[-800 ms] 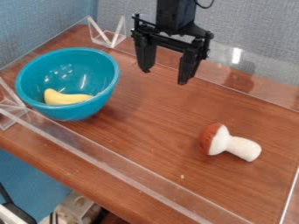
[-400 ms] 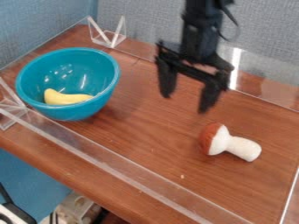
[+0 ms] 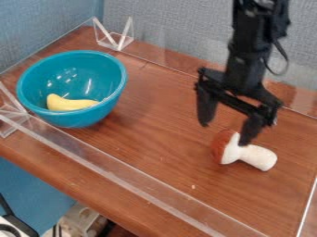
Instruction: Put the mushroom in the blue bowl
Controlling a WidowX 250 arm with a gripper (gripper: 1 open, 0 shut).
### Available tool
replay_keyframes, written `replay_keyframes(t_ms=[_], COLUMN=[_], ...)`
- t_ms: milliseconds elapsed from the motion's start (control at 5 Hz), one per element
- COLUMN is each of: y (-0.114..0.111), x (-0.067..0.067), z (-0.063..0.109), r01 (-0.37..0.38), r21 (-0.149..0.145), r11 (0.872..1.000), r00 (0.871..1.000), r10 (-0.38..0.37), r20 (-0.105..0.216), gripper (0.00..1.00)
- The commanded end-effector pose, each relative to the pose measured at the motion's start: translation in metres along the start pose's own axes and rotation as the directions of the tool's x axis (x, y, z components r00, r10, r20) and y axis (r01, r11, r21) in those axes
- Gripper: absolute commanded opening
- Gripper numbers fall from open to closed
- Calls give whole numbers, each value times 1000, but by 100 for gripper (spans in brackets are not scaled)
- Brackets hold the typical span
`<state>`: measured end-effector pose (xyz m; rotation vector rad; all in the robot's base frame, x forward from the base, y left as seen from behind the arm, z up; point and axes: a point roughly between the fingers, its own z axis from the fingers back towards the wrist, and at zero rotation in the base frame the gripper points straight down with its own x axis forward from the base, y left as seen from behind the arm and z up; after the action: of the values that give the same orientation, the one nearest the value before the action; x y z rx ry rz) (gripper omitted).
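On the table's right side, my pincer [image 3: 234, 119] hangs spread wide just above the mushroom [image 3: 243, 152], which lies on its side. I should drop squarely, straddle the cap, then carry it to the blue bowl [image 3: 74, 85].

From where I stand, nothing here carries writing I can read. The blue bowl [image 3: 72, 85] is plain glossy plastic, the mushroom [image 3: 244, 151] has no mark, and the wooden table [image 3: 136, 139] shows only grain. The black gripper [image 3: 234, 119] may bear a small label, but the view is too coarse to tell.
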<state>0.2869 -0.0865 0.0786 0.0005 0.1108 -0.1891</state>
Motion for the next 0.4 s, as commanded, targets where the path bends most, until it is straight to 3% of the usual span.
replay_keyframes(t_ms=[0, 200], y=[-8, -8], x=[5, 8], z=[1, -9], r01=[9, 8], r21=[2, 8], r11=[1000, 1000], r00=[999, 1000], r10=[-9, -9], r20=[35, 26], gripper=[100, 100])
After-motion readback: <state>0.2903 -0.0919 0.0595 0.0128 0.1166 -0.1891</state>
